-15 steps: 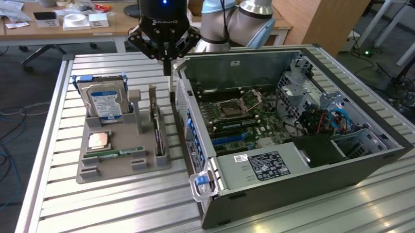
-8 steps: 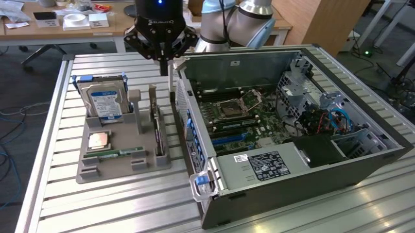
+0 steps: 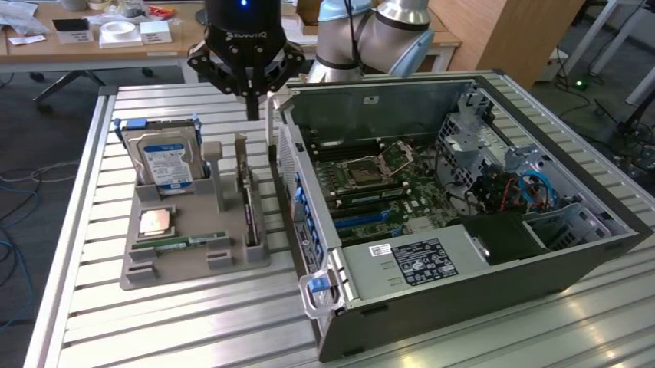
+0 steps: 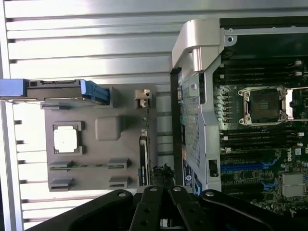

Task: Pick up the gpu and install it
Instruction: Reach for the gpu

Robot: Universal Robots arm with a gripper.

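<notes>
Exterior view: gripper (image 3: 253, 111) hangs point-down over the far end of the grey parts holder (image 3: 184, 261), in the gap between the holder and the open computer case (image 3: 492, 284). Fingers pressed together, nothing between them. The gpu (image 3: 247, 195) stands on edge in the holder's slot nearest the case, silver bracket up at the far end, not held. The wrist view looks straight down: gripper (image 4: 162, 172) tips sit higher than the gpu (image 4: 143, 161), which shows here as a thin dark strip between the holder (image 4: 91, 180) and the case wall (image 4: 197, 43). The tips do not touch the card. The exterior view gives heights that the wrist view flattens: the hard drive (image 3: 164, 159) stands upright at the holder's far corner, blue-and-white label facing out, while from above the hard drive (image 4: 57, 91) is an edge with blue plastic ends. A processor chip (image 3: 156, 221) lies flat in its pocket and a RAM stick (image 3: 189, 241) lies beside it. The case lies on its side on the slatted metal table (image 3: 184, 330), lid off, motherboard exposed, CPU socket (image 3: 373, 165) open, blue cables (image 3: 534, 188) at the drive cage. The case wall rises right next to the gpu's slot. Writing: "ROBOTIQ" on the gripper body; the power supply label (image 3: 419, 262) is too small to read.
</notes>
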